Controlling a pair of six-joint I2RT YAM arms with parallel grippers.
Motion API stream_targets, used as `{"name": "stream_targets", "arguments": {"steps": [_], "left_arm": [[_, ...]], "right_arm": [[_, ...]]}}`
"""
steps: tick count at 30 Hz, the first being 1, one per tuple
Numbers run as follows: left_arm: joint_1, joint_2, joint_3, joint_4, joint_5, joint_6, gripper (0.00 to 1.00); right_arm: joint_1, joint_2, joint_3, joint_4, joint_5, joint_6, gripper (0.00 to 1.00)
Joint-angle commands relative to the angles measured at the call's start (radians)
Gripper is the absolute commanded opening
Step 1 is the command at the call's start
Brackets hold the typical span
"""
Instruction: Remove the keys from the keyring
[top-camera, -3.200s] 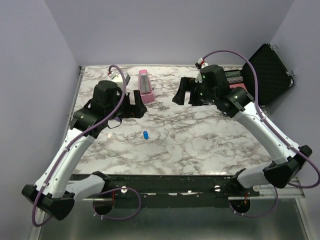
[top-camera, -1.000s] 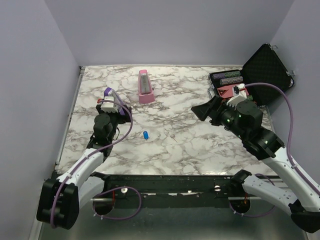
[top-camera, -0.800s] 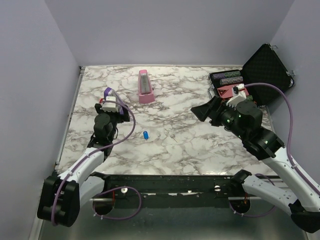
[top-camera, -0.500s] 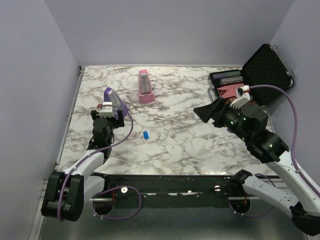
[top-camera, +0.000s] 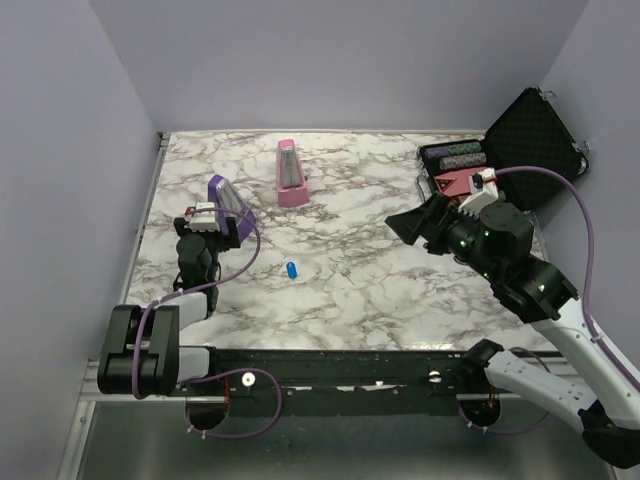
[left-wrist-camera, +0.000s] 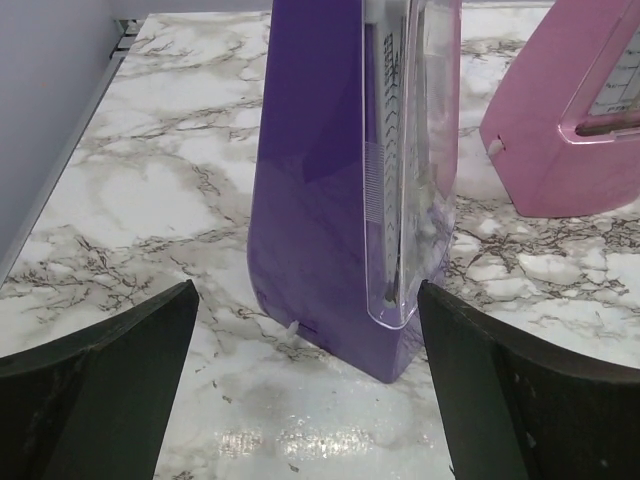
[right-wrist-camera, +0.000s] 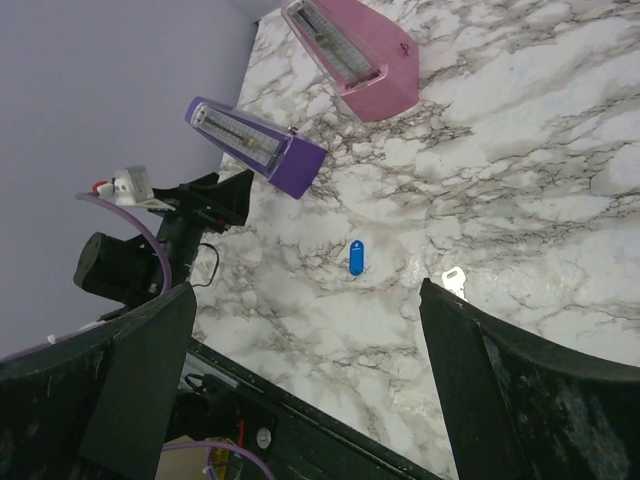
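While neither gripper had yet been brought to the keys (top-camera: 291, 270), the small blue bundle was seen from above on the marble table (top-camera: 400, 290), left of its middle and nearer the near edge than the far one. The left gripper (top-camera: 226, 228) was held low near the left edge, its jaws apart and empty, just beside the purple wedge (top-camera: 224, 196). The right gripper (top-camera: 405, 222) was held over the right half, also spread wide with nothing in it. The pink wedge (top-camera: 289, 172) stood towards the far edge.

In the left wrist view only the two wedges were shown, the purple one close before the open fingers (left-wrist-camera: 110, 390). The keys were not seen there, so this arm would probably have to be turned away from the wedge first.

In the right wrist view the bundle was framed well apart from the fingers (right-wrist-camera: 120, 390), and a small pale key-shaped piece (right-wrist-camera: 455, 282) lay near it. Whether the two were joined could not be told. The bundle being small and low on a hard top, it would best be approached straight from above, straddled across its narrow side and gripped close to the surface. The other gripper would then be kept free for pulling.
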Motion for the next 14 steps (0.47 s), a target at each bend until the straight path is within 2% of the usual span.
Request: {"name": "stream_targets", "arguments": {"steps": [1,14], "left_arm": [[0.011,0.012,-0.028,0.158,0.061,-0.006,0.99],[0.011,0.007,-0.032,0.165,0.056,-0.009,0.99]], "right_arm": [[-0.005,-0.007,0.02,-0.057,-0.001,0.0,1.0],[-0.005,-0.021,-0.017,-0.037,0.016,0.028,1.0]]}}
